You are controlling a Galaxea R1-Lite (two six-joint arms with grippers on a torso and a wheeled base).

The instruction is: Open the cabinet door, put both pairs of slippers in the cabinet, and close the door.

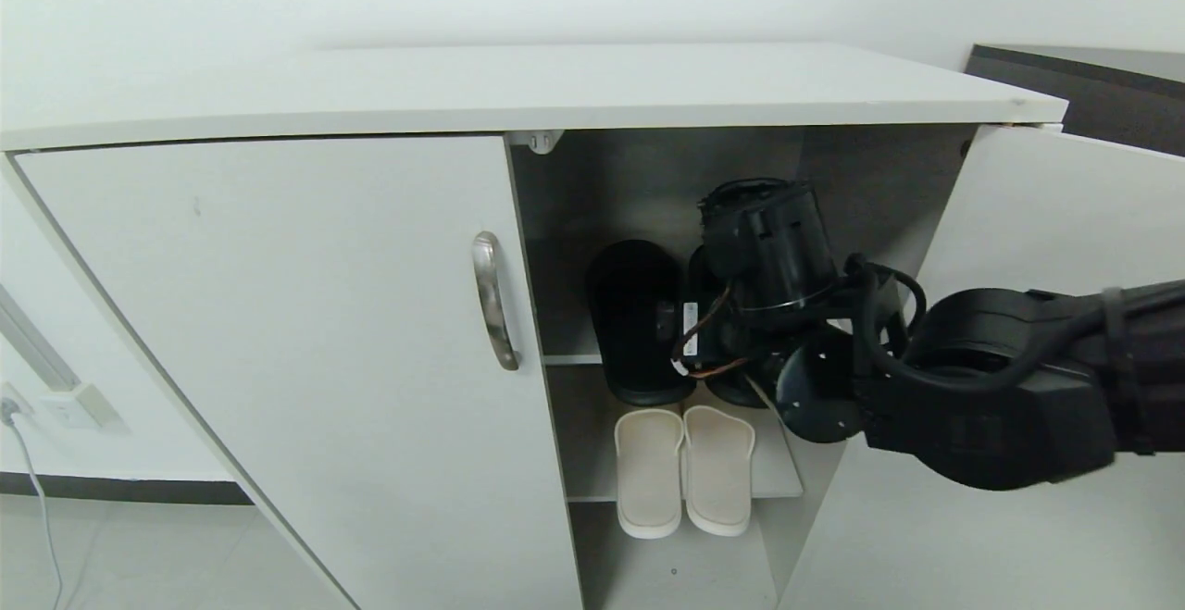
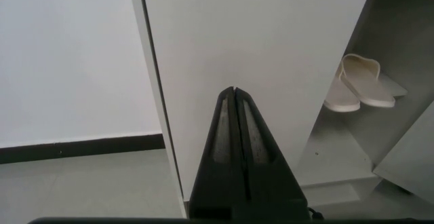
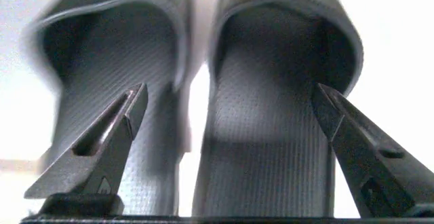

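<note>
Black slippers (image 1: 637,323) on upper shelf, white slippers (image 1: 683,469) at 6 o'clock. Right gripper (image 3: 230,88) released, over black pair. Left gripper (image 2: 234,91) clenched, empty. Next, likely: withdraw arm, shut door (image 1: 1046,221) at 3 o'clock.

The right arm (image 1: 972,388) hid most of one black slipper (image 1: 731,395), at three o'clock from its mate (image 1: 637,323); the open door (image 1: 1065,221) ran off frame at three o'clock in the head view.

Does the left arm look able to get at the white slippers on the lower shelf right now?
Probably yes. From the left hand, the white slippers show past the edge of the closed left door with nothing between; the right arm is higher, at the black slippers.
</note>
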